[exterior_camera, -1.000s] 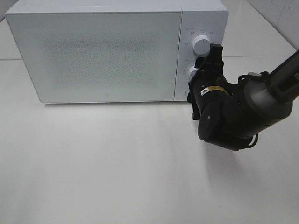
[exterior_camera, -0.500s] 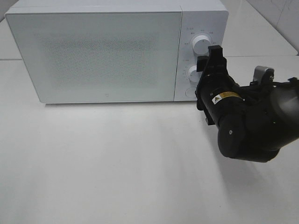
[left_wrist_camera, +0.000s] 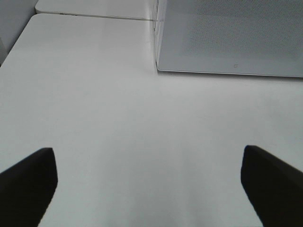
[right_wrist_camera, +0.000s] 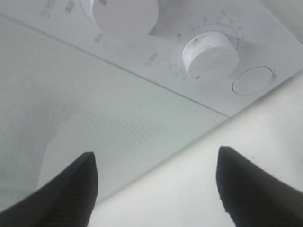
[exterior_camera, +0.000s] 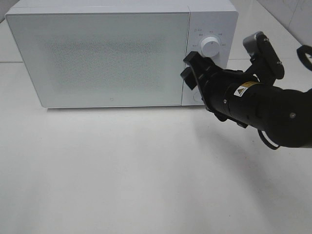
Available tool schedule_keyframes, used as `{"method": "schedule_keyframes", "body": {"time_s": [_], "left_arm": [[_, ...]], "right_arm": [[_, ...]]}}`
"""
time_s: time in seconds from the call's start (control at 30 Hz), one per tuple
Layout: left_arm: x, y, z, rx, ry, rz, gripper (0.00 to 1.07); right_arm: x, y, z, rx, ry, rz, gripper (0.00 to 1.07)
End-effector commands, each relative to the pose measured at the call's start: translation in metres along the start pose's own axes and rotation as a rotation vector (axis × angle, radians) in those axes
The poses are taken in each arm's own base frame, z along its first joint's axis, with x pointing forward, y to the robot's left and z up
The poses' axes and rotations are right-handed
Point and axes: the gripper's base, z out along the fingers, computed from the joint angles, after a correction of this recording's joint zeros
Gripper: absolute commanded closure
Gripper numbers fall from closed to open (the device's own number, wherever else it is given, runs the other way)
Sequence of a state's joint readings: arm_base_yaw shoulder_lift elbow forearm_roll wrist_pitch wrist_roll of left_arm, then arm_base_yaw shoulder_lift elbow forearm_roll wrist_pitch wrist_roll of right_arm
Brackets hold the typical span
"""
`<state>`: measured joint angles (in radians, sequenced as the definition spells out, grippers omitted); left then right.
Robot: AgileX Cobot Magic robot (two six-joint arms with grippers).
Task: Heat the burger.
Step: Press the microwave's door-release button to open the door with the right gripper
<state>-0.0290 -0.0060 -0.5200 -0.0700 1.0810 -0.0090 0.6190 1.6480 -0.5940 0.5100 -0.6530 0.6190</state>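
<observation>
Now microwave (exterior_camera: 97,53) closed, contents hidden; right end effector (exterior_camera: 188,66) spread alongside.

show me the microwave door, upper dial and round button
microwave door (exterior_camera: 97,53), exterior high view, middle of the panel
upper dial (exterior_camera: 210,45), exterior high view, its front face
round button (right_wrist_camera: 252,80), right wrist view, its centre

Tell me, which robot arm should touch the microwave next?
The right arm, probably. The right end effector is open and hangs at the door edge of the microwave, beside the knobs. The left end effector, also open, hangs over bare table, farther back.
</observation>
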Motion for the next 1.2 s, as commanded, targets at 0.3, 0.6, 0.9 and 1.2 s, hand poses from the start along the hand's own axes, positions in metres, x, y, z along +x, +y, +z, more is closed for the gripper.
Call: {"method": "schedule_keyframes", "body": {"time_s": [0.3,0.6,0.9,1.2], "left_arm": [[0.001,0.000,-0.002,0.005,-0.027,0.004,0.09],[0.001,0.000,-0.002,0.005,-0.027,0.004,0.09],[0.001,0.000,-0.002,0.005,-0.027,0.004,0.09],[0.001,0.000,-0.002,0.005,-0.027,0.004,0.09]], "right_arm": [[0.001,0.020,-0.032,-0.004,0.278,-0.404,0.39],[-0.021,0.048,-0.077,0.009,0.436,-0.687,0.39],[-0.044,0.053,-0.142,-0.005,0.430,-0.827,0.34],[-0.057,0.044,-0.200,-0.026,0.423,-0.891,0.27]]}}
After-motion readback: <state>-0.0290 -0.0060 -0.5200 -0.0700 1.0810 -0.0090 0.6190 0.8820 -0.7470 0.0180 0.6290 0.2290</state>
